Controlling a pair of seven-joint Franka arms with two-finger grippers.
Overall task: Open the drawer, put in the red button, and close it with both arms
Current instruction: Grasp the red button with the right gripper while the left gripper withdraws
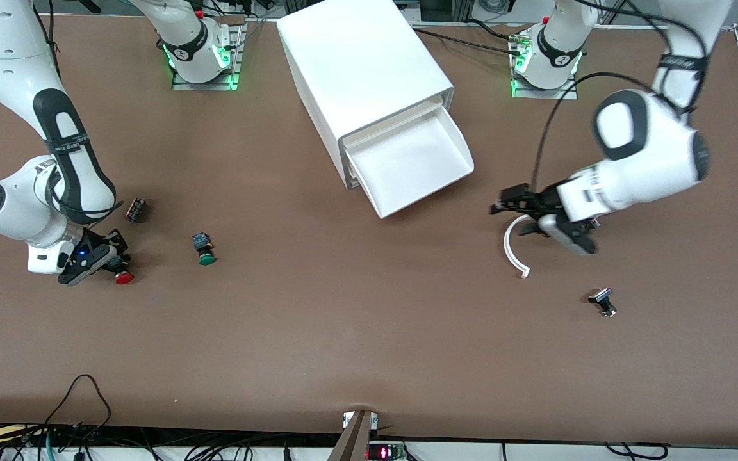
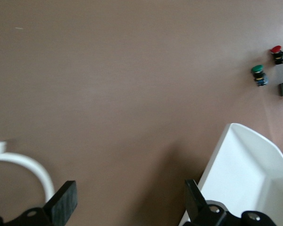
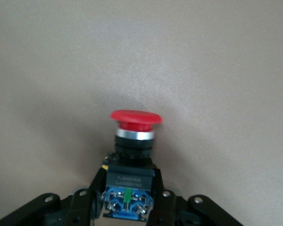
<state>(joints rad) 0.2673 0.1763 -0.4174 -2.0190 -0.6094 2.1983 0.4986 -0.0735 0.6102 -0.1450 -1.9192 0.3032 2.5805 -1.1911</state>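
Observation:
The drawer [image 1: 407, 163] stands pulled out of the white cabinet [image 1: 362, 70], open and with nothing in it; it also shows in the left wrist view [image 2: 247, 174]. The red button [image 1: 123, 277] is held up above the table toward the right arm's end. My right gripper [image 1: 113, 261] is shut on its dark body, and the right wrist view shows the red cap [image 3: 135, 118] sticking out past the gripper [image 3: 129, 184]. My left gripper [image 1: 500, 203] is open and empty, over the table beside the drawer toward the left arm's end; its fingers [image 2: 63, 202] stand wide apart.
A green-capped button [image 1: 205, 251] and a small dark part with red stripes [image 1: 136, 210] lie near the red button. A white curved strip [image 1: 514, 246] lies under the left hand. A small black and silver part [image 1: 603, 301] lies nearer the front camera.

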